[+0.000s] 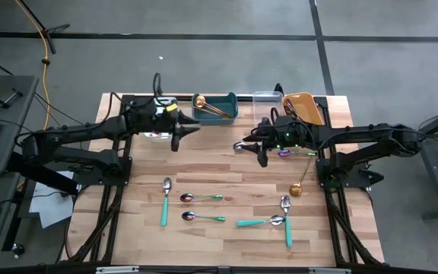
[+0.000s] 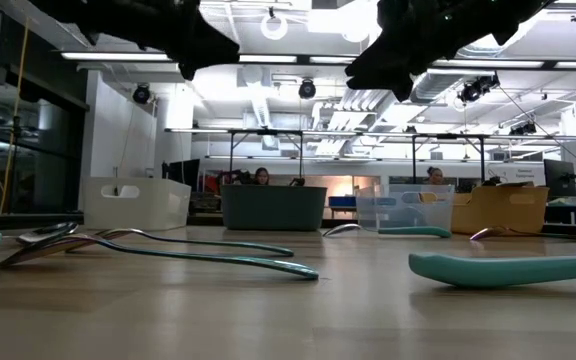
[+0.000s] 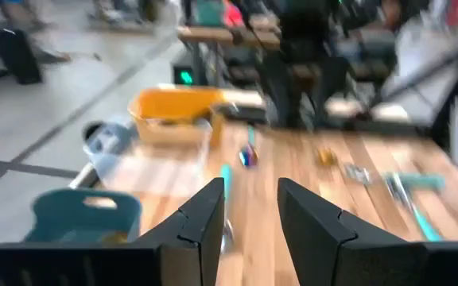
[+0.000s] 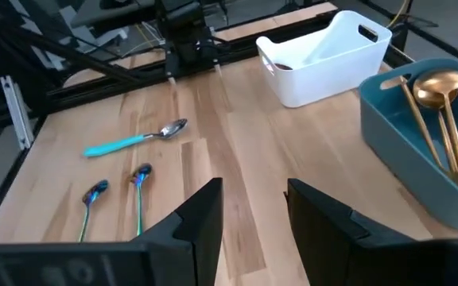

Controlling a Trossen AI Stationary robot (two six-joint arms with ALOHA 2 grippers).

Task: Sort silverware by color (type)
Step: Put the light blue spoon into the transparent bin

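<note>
Both grippers are parted and empty — left gripper (image 1: pixel 195 131) near the teal bin (image 1: pixel 228 111), right gripper (image 1: pixel 243 143) mid-table. Some gold spoons (image 4: pixel 440 95) are already binned; teal-handled spoons (image 1: pixel 164 201) remain at the front — each is best approached along its handle.

Teal bin (image 4: pixel 416 147), gold spoons (image 4: pixel 444 99); white bin (image 4: pixel 324 59); orange bin (image 1: pixel 303 106).
</note>
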